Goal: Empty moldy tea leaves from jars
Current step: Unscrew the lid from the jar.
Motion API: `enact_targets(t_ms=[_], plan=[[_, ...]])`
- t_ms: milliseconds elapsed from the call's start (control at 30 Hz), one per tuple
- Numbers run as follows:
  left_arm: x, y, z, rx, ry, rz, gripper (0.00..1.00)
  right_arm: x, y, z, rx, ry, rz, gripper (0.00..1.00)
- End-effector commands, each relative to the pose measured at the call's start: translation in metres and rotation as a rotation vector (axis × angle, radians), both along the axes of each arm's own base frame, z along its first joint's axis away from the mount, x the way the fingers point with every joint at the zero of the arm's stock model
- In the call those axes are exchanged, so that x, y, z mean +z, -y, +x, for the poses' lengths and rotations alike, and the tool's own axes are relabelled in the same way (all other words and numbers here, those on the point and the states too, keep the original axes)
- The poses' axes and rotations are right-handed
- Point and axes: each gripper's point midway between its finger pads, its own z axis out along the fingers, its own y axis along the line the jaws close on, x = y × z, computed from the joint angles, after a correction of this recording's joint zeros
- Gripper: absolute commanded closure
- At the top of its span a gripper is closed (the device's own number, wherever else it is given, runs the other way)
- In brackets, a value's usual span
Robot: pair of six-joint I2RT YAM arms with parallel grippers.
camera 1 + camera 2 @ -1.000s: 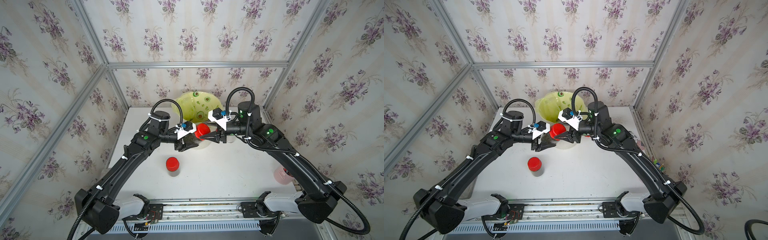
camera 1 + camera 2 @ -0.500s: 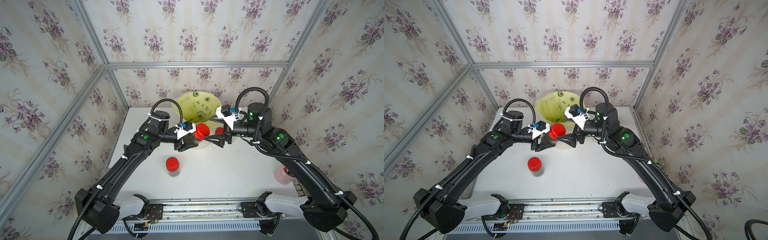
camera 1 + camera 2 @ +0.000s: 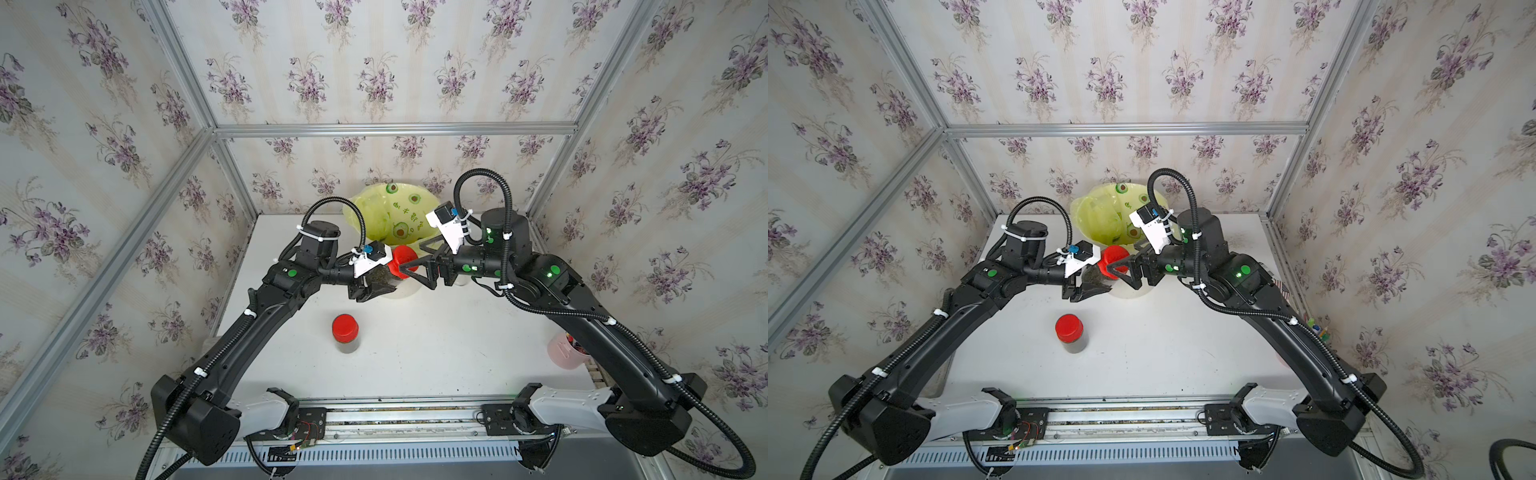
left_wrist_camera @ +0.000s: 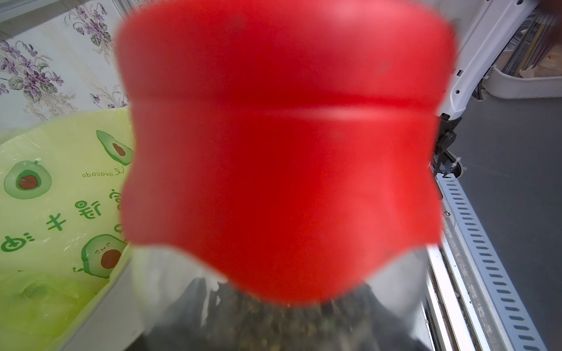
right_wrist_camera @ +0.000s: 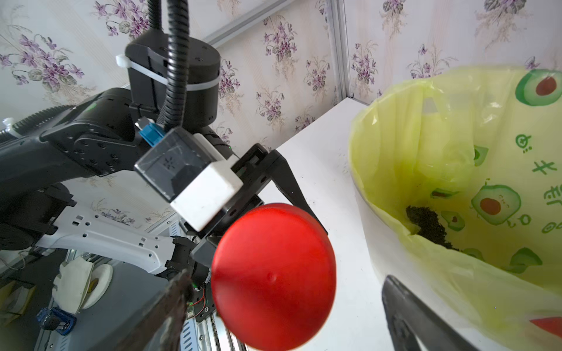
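In front of the avocado-print bin liner [image 3: 390,208], left gripper [image 3: 375,287] is clamping the tilted tea jar [image 3: 384,277] while right gripper [image 3: 411,254] is gaping wide either side of its red lid [image 3: 400,259]. An off-centre pinch risks twisting it loose and spilling tea leaves [image 4: 273,325].

The white table [image 3: 436,340] carries a jar [image 3: 345,334] nearer than the left gripper [image 3: 384,280], and a bin [image 3: 361,208] just beyond it.

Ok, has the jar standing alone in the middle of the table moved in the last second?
No. The lone jar stands upright where it did, with the same gap to the front rail in a top view.
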Motion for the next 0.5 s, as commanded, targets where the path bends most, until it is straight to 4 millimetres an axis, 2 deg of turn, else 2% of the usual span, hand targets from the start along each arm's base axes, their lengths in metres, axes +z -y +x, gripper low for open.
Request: enact_targets(t_ms=[0, 200, 467], plan=[[0.007, 0.001, -0.001, -0.016, 0.025, -0.015, 0.34, 0.002, -0.001, 0.004, -0.042, -0.025, 0.025, 0.04], [0.008, 0.002, 0.0, -0.015, 0.027, -0.015, 0.34, 0.0, -0.01, 0.005, -0.045, -0.027, 0.019, 0.06], [0.007, 0.002, 0.0, -0.017, 0.023, -0.016, 0.34, -0.001, -0.014, 0.007, -0.041, -0.021, 0.011, 0.19]])
